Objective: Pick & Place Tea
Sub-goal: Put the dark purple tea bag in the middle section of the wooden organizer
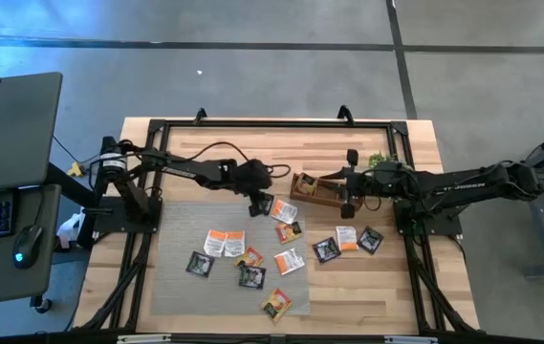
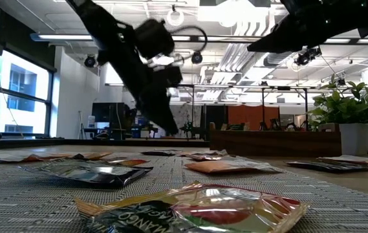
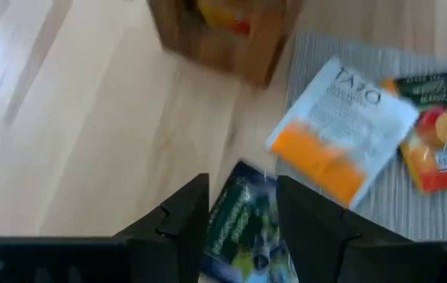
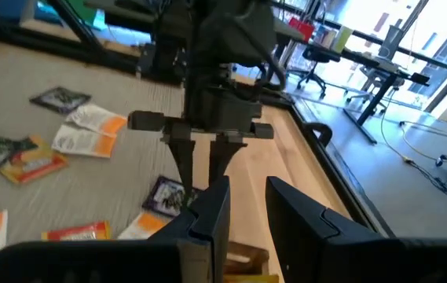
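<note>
The left gripper (image 1: pixel 258 204) hangs released, its fingers straddling a dark tea sachet (image 3: pixel 243 232) that lies flat on the worktop (image 1: pixel 424 287) directly beneath. Judged light, thin, limp and slick, it wants pinching by an edge. Roughly twelve sachets lie scattered. The right gripper (image 1: pixel 348 201) waits opposite, part-open, holding nothing.

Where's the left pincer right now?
In the high view, the left pincer hangs open near the table's middle, over a dark tea sachet, just left of the wooden tray.
</note>
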`<state>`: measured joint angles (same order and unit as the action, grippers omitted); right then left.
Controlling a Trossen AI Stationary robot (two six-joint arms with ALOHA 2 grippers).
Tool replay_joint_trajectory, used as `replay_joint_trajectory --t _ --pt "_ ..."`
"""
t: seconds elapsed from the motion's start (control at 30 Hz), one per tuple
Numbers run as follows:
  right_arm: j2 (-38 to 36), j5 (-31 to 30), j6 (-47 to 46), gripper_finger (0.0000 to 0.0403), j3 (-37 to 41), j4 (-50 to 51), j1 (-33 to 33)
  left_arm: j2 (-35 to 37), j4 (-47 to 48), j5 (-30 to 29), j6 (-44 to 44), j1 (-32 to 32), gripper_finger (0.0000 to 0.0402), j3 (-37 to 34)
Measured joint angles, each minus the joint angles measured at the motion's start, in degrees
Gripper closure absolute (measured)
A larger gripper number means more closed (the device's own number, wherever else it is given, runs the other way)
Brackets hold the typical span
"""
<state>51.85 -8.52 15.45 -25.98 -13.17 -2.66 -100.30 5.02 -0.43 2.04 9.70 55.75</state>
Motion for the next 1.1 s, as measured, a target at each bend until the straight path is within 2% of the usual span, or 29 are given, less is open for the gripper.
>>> replay_joint_trajectory --t 0.07,0.4,0.63,0.77,0.97,1.1 --pt "0.2 -0.1 0.0 0.0323 0.0 -0.1 0.0 -1.0 2.2 -0.1 -0.3 0.5 0.0254 -0.5" --pt "0.7 0.0 0.0 0.0323 0.0 -0.5 0.0 -7.1 -0.3 -0.1 -0.3 0.4 0.0254 0.1" --pt "0.7 0.0 0.0 0.0323 0.0 -0.7 0.0 -8.3 0.4 -1.3 -0.1 0.4 0.0258 0.1" --pt "0.7 0.0 0.0 0.0323 0.0 -0.8 0.0 -8.4 1.2 0.1 -0.3 0.5 0.0294 0.1" --pt "0.7 0.0 0.0 0.0323 0.0 -0.9 0.0 -8.4 1.4 0.1 -0.2 0.5 0.0390 0.1" --pt "0.7 0.0 0.0 0.0323 0.0 -0.9 0.0 -8.4 1.0 -1.6 2.0 0.4 0.0383 -0.1"
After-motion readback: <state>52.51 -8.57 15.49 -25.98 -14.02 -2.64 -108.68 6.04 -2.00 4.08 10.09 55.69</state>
